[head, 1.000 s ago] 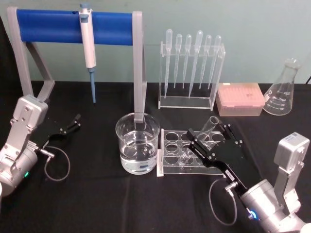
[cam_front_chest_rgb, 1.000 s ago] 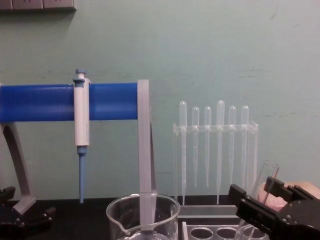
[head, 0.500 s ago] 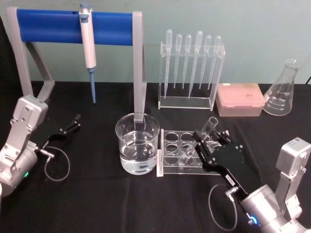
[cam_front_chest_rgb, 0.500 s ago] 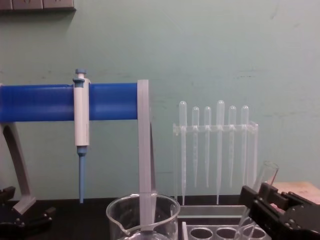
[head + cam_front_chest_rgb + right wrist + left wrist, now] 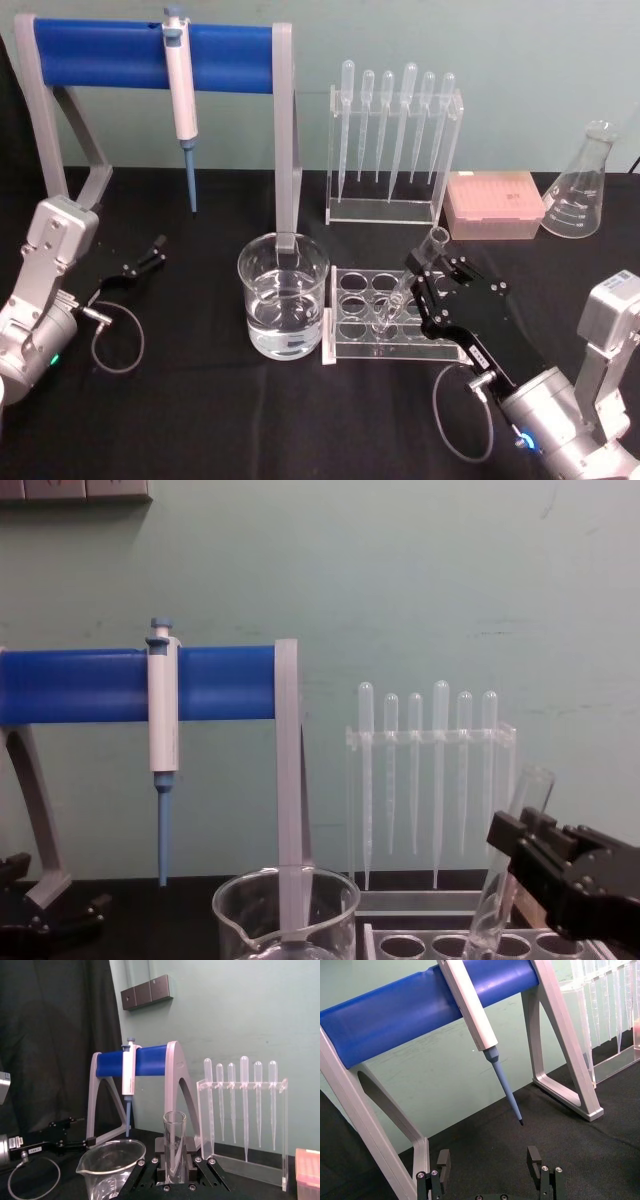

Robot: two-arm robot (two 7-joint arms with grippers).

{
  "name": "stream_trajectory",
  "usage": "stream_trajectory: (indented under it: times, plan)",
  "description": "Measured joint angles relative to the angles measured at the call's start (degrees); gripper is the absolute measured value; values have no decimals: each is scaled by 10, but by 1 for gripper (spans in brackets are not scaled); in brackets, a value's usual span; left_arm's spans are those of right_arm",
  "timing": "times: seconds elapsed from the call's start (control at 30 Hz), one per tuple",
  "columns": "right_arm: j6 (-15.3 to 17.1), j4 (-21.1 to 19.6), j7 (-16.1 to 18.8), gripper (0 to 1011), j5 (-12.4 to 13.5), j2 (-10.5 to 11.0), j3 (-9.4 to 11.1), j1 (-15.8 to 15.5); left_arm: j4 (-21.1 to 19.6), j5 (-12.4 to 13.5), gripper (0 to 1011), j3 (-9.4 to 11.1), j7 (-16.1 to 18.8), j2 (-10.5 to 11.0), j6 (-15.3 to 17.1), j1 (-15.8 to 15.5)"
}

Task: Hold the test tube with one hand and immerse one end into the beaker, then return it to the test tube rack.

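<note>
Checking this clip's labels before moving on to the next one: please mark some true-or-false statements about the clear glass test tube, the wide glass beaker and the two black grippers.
1. The right gripper holds the clear glass test tube, tilted. True.
2. The tube's lower end is dipped in the wide clear glass beaker. False: it is at the clear plastic rack, beside the beaker.
3. The left gripper is open, holding nothing. True.
4. The beaker is empty. False: it holds clear liquid.
5. The white-and-blue pipette lies flat. False: it hangs from the blue-barred stand.
</note>
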Motion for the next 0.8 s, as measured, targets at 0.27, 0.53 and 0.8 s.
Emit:
stream_trajectory:
  times: [0.27, 0.53, 0.8]
  plan:
    - [55, -46, 11, 223, -9, 10, 11, 6, 0, 0, 1000, 0, 0, 0, 0, 0]
    - [184, -114, 44, 223, 26, 41, 27, 30, 0, 0, 1000, 0, 0, 0, 0, 0]
    - [270, -134, 66, 223, 56, 69, 25, 61, 0, 0, 1000, 0, 0, 0, 0, 0]
